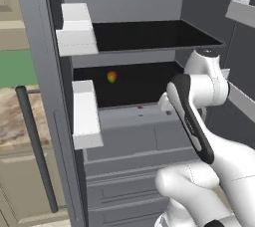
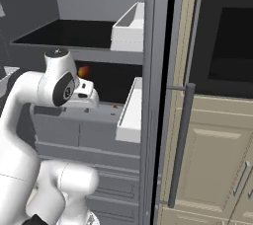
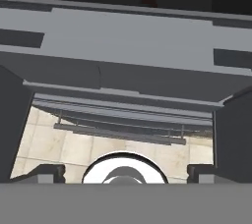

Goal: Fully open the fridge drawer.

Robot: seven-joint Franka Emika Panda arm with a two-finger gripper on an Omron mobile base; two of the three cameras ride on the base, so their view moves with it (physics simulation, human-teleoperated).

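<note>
The fridge drawer (image 1: 129, 141) is a wide flat grey front with one vertical seam, under the dark lower shelf. From above its inside shows, with a small red item (image 1: 140, 107) in it. My gripper (image 1: 168, 112) points down at the drawer's top front edge, right of the seam, mostly hidden behind my forearm. In the right base view the gripper (image 2: 87, 110) hangs under the white hand, over the drawer (image 2: 99, 135), left of the red item (image 2: 115, 106). In the hand view the gripper (image 3: 125, 171) stands open, its fingertips (image 3: 47, 171) wide apart, with the drawer front (image 3: 147, 78) crossing above them in the picture.
Two white door bins (image 1: 77, 34) (image 1: 85, 116) hang on the open left door, whose dark handle (image 1: 35, 146) is at left. An orange-green fruit (image 1: 112, 76) lies on the shelf above. Grooved grey drawers (image 1: 124, 186) sit below. Beige cabinets and an oven (image 2: 222, 46) stand at right.
</note>
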